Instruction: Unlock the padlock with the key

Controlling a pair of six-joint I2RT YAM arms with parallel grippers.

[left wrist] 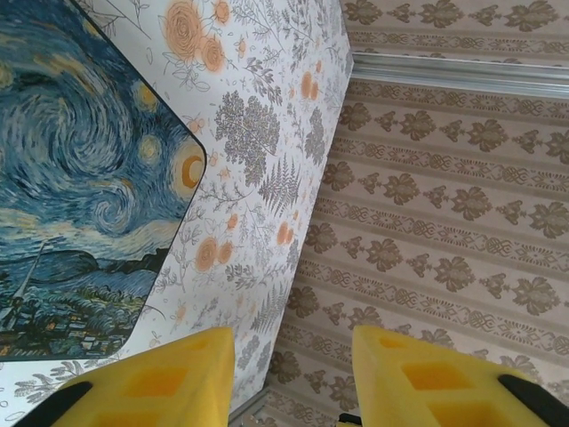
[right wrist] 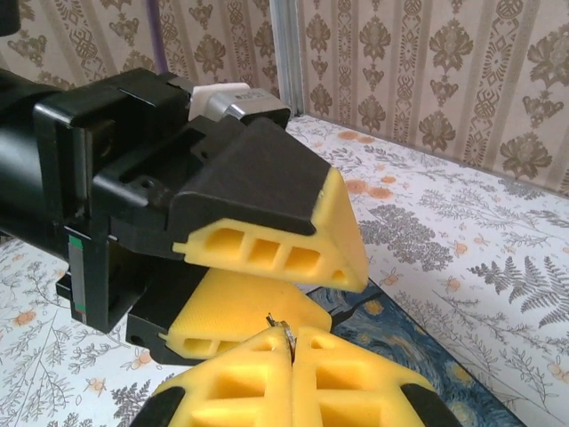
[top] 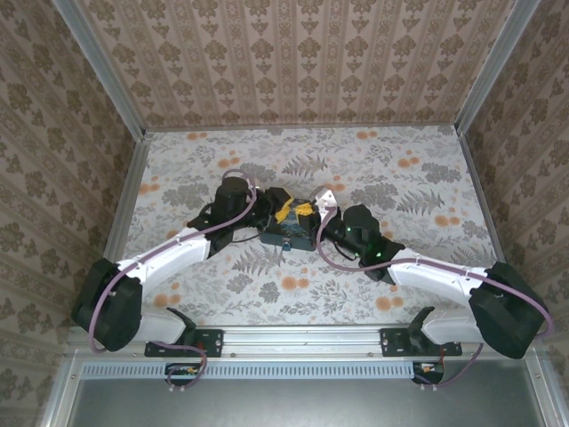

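Note:
The painted Starry Night box (top: 283, 233) lies mid-table with both arms meeting over it. The padlock (top: 289, 244) is a tiny dark body with a pale spot at the box's near edge. My right gripper (right wrist: 292, 334) is shut on the key (right wrist: 286, 329), a thin metal sliver poking out between its yellow pads. Just ahead of it is my left gripper (right wrist: 351, 292), its yellow fingers (right wrist: 267, 249) apart. In the left wrist view the left gripper (left wrist: 293, 347) holds nothing in its gap and hangs beside the box (left wrist: 80, 196).
The floral table (top: 412, 304) is ringed by patterned walls with metal rails (top: 124, 205) at its edges. Cables loop over both arms. Bare tabletop lies to the left, right and back of the box.

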